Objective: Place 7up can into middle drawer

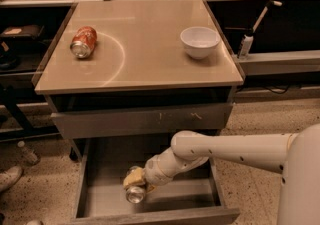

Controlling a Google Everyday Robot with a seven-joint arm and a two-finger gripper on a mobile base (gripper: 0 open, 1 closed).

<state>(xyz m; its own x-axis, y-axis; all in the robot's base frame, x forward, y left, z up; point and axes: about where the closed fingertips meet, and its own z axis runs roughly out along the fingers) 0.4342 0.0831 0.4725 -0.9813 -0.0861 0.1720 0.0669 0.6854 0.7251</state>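
The middle drawer [100,204] is pulled out below the table, a wide grey box with a flat bottom. My white arm reaches from the right down into it. My gripper [133,184] is low inside the drawer, left of its middle. The 7up can [135,194], silvery with a shiny round end facing the camera, sits at the gripper's tip just above or on the drawer floor. I cannot tell whether the can rests on the floor.
An orange-red can [83,42] lies on its side on the tabletop [140,64] at the left. A white bowl [200,42] stands at the right. A closed drawer [145,119] with pale scratch marks is above the open one. A bottle [27,152] lies on the floor at left.
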